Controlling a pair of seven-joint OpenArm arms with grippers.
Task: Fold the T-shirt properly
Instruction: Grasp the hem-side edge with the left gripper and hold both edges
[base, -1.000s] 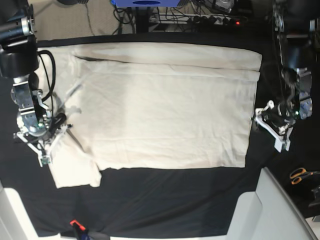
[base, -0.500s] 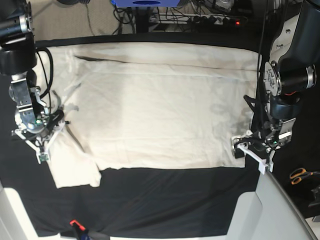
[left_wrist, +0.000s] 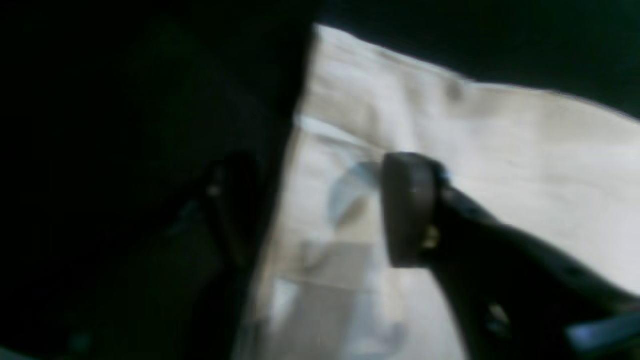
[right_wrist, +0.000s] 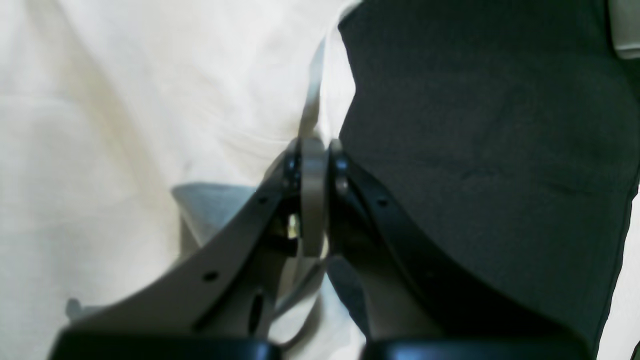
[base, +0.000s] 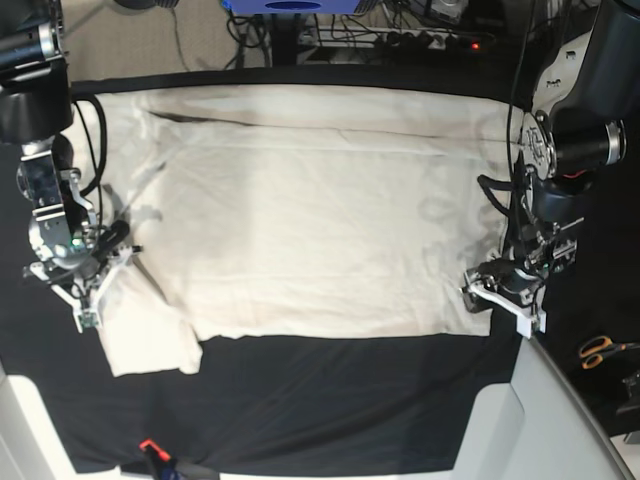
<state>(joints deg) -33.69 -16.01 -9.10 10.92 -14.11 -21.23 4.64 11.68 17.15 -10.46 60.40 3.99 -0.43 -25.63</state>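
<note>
T-shirt lies spread flat on the black table cloth, hem side toward my left arm, sleeve side toward my right.

My left gripper has come in from beside the shirt's hem edge and now sits low at the near hem corner. Wrist view: one pad over the cream fabric, the other lost in the dark off the edge; jaws apart, astride the hem, no cloth pinched yet that I can see.

My right gripper has barely shifted: jaws together at the shirt's sleeve edge, a thin pale strip between them, likely fabric.

Judgement: the two-corner grasp is half set; left must close before any lift.
</note>
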